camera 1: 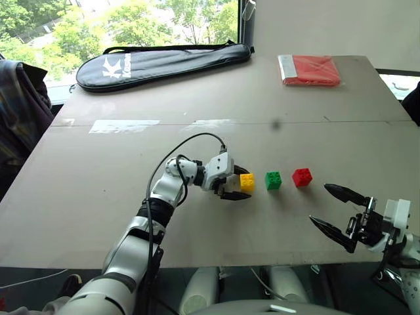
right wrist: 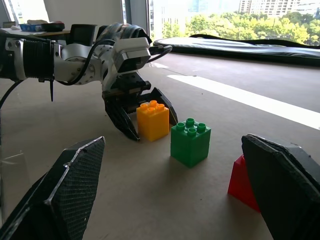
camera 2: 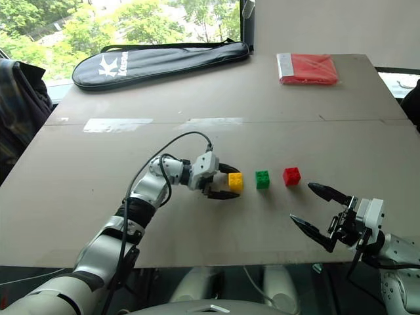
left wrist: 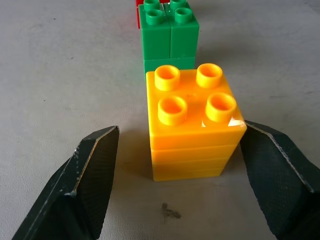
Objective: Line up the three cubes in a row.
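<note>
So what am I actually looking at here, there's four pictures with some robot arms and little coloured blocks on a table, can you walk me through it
It is a humanoid robot with two arms, each ending in a gripper of two black fingers. Two pictures come from cameras in its head, looking down over the arms. The other two come from cameras on its wrists, looking along each gripper's own fingers.

On the table stand three toy bricks in a row: the yellow cube, the green cube and the red cube. Further back lie a long black racket bag and a flat red packet.

The left gripper sits around the yellow cube with its fingers apart; one finger clearly stands off the brick, so nothing looks gripped. The right gripper is open near the table's near edge, holding nothing.
</note>
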You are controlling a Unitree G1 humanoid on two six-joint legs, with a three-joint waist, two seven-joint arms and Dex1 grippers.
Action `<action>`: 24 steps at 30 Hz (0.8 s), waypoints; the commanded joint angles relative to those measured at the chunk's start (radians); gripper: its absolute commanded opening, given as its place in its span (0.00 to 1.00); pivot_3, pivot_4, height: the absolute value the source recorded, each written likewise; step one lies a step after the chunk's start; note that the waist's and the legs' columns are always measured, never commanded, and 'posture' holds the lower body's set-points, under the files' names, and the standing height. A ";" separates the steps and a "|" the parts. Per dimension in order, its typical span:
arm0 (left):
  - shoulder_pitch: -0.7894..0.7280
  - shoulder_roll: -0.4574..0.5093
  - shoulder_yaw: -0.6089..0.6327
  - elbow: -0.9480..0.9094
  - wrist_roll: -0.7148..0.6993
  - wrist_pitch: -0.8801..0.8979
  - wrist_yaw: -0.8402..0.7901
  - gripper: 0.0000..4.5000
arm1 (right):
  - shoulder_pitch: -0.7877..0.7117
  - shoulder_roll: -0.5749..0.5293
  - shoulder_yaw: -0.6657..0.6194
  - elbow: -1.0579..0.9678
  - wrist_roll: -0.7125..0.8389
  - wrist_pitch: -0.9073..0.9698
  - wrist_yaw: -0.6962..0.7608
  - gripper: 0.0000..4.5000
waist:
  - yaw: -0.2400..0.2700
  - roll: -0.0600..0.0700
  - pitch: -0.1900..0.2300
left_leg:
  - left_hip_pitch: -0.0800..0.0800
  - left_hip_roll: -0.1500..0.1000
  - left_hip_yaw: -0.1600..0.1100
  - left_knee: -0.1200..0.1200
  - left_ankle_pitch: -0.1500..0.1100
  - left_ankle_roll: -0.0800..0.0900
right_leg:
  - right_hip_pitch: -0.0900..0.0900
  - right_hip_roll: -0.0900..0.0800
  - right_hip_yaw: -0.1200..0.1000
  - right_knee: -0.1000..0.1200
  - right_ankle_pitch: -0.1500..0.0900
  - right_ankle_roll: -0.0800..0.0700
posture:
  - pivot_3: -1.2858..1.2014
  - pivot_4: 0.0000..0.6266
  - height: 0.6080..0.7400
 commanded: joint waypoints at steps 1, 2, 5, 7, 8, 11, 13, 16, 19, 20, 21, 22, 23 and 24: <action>0.050 0.064 0.053 -0.118 -0.065 0.051 -0.020 0.84 | 0.003 -0.002 -0.016 -0.007 0.010 -0.021 0.015 1.00 | -0.002 0.000 0.000 | 0.000 0.001 0.000 0.000 0.000 0.000 | 0.000 0.000 0.000 0.000 0.000 0.000 | 0.52 0.24 1.00; 0.066 0.082 0.068 -0.161 -0.089 0.076 -0.028 0.84 | 0.006 -0.002 -0.017 -0.003 0.010 -0.023 0.018 1.00 | -0.002 0.000 0.000 | 0.000 0.001 0.000 0.000 0.000 0.000 | 0.000 0.000 0.000 0.000 0.000 0.000 | 0.52 0.24 1.00; 0.131 0.141 0.120 -0.313 -0.165 0.166 -0.026 0.84 | 0.014 -0.008 -0.027 0.021 0.011 -0.027 0.035 1.00 | 0.001 0.000 0.000 | -0.001 0.002 0.000 0.000 0.000 0.000 | -0.002 0.000 0.000 0.000 0.000 0.000 | 0.52 0.24 1.00; 0.209 0.179 0.170 -0.442 -0.225 0.269 0.014 0.84 | 0.010 -0.016 -0.034 0.063 0.003 -0.040 0.056 1.00 | 0.002 0.000 0.000 | -0.001 0.002 0.000 0.000 0.000 0.000 | -0.002 0.000 0.000 0.000 0.000 0.000 | 0.52 0.24 1.00; 0.265 0.197 0.194 -0.509 -0.246 0.321 0.046 0.84 | 0.002 -0.018 -0.035 0.089 -0.004 -0.048 0.062 1.00 | 0.003 0.001 0.000 | -0.001 0.003 0.001 0.000 0.000 0.000 | -0.002 -0.001 0.001 -0.001 0.000 0.000 | 0.52 0.24 1.00; 0.394 0.224 0.240 -0.643 -0.266 0.395 0.134 0.84 | -0.009 -0.012 -0.044 0.139 0.003 -0.057 0.069 1.00 | 0.004 0.002 0.001 | -0.001 0.003 0.002 -0.001 0.000 0.000 | -0.002 -0.002 0.002 -0.001 0.000 0.000 | 0.52 0.24 1.00; 0.570 0.237 0.293 -0.776 -0.281 0.438 0.208 0.84 | -0.003 -0.019 -0.051 0.191 -0.002 -0.065 0.091 1.00 | -0.002 0.002 0.000 | -0.001 0.003 0.001 -0.001 0.000 0.000 | -0.002 -0.001 0.001 -0.001 0.000 0.000 | 0.52 0.24 1.00; 0.748 0.233 0.323 -0.924 -0.289 0.462 0.283 0.84 | -0.001 -0.027 -0.066 0.230 -0.002 -0.066 0.104 1.00 | 0.003 0.002 0.001 | -0.001 0.004 0.003 -0.003 0.000 0.000 | -0.003 -0.004 0.004 -0.002 0.000 -0.001 | 0.52 0.24 1.00; 0.875 0.203 0.319 -1.003 -0.217 0.404 0.394 0.84 | -0.025 -0.037 -0.073 0.283 -0.024 -0.082 0.106 1.00 | 0.014 0.004 0.000 | -0.002 0.004 0.003 -0.003 0.000 0.000 | -0.004 -0.007 0.006 -0.002 0.000 -0.001 | 0.52 0.24 1.00; 0.914 0.190 0.300 -1.018 -0.158 0.371 0.450 0.84 | -0.043 -0.042 -0.075 0.317 -0.039 -0.095 0.106 1.00 | 0.013 0.004 0.000 | -0.001 0.004 0.003 -0.003 0.000 0.000 | -0.004 -0.007 0.005 -0.002 0.000 -0.001 | 0.52 0.24 1.00; 0.944 0.178 0.285 -1.029 -0.115 0.356 0.498 0.84 | -0.059 -0.045 -0.075 0.348 -0.050 -0.107 0.110 1.00 | 0.014 0.005 0.000 | 0.000 0.004 0.005 -0.002 0.000 0.000 | -0.003 -0.007 0.005 -0.003 0.000 -0.001 | 0.52 0.24 1.00; 0.961 0.171 0.274 -1.035 -0.088 0.350 0.529 0.84 | -0.070 -0.048 -0.076 0.368 -0.055 -0.115 0.115 1.00 | 0.014 0.005 0.000 | 0.000 0.003 0.006 -0.002 0.000 0.000 | -0.002 -0.007 0.006 -0.003 -0.001 -0.003 | 0.52 0.24 1.00; 0.968 0.168 0.271 -1.036 -0.092 0.359 0.539 0.84 | -0.076 -0.051 -0.075 0.379 -0.056 -0.119 0.121 1.00 | 0.016 0.005 0.000 | 0.002 0.003 0.005 -0.002 0.000 0.000 | 0.000 -0.006 0.005 -0.003 -0.002 -0.005 | 0.52 0.24 1.00; 0.973 0.167 0.269 -1.037 -0.102 0.369 0.542 0.84 | -0.080 -0.053 -0.074 0.385 -0.059 -0.120 0.124 1.00 | 0.017 0.005 0.000 | 0.003 0.003 0.005 -0.002 0.000 0.000 | 0.002 -0.005 0.005 -0.003 -0.002 -0.005 | 0.52 0.24 1.00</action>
